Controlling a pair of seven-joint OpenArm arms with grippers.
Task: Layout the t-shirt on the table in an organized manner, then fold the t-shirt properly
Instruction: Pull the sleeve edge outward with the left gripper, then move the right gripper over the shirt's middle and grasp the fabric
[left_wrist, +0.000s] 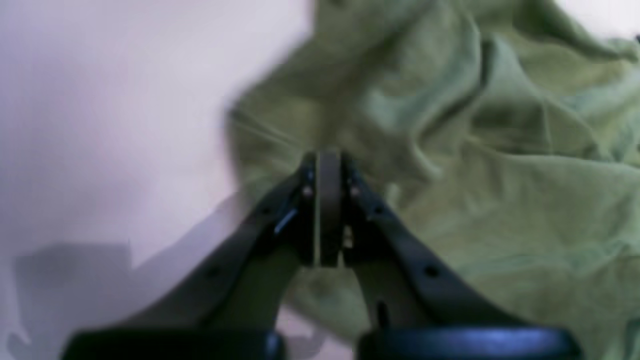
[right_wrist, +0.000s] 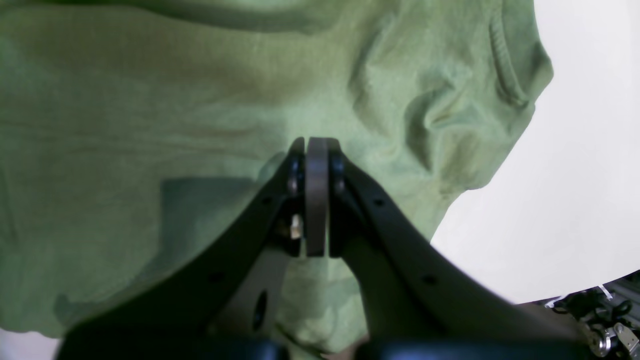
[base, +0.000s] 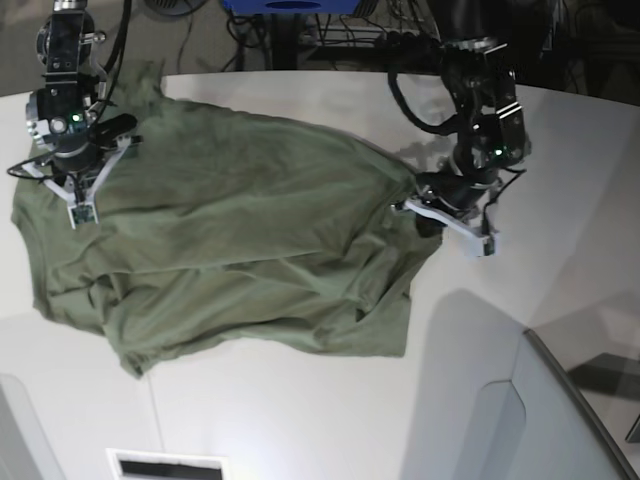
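Note:
The olive-green t-shirt (base: 230, 240) lies spread and wrinkled on the white table (base: 300, 410), widest at the left. My left gripper (base: 412, 206) is at the shirt's right edge, and the cloth there rises to its tips. In the left wrist view the left gripper (left_wrist: 327, 159) is shut, with a fold of t-shirt (left_wrist: 500, 190) bunched at its tips. My right gripper (base: 80, 212) points down over the shirt's left part. Seen from the right wrist, the right gripper (right_wrist: 316, 145) is shut just above the t-shirt (right_wrist: 125, 110). No cloth shows between its pads.
A grey angled panel (base: 565, 420) stands at the front right. A dark slot (base: 165, 466) is set into the table's front edge. Cables and a blue object (base: 290, 6) sit behind the far edge. The ribbed neck (right_wrist: 505, 65) lies near bare table (right_wrist: 575, 175).

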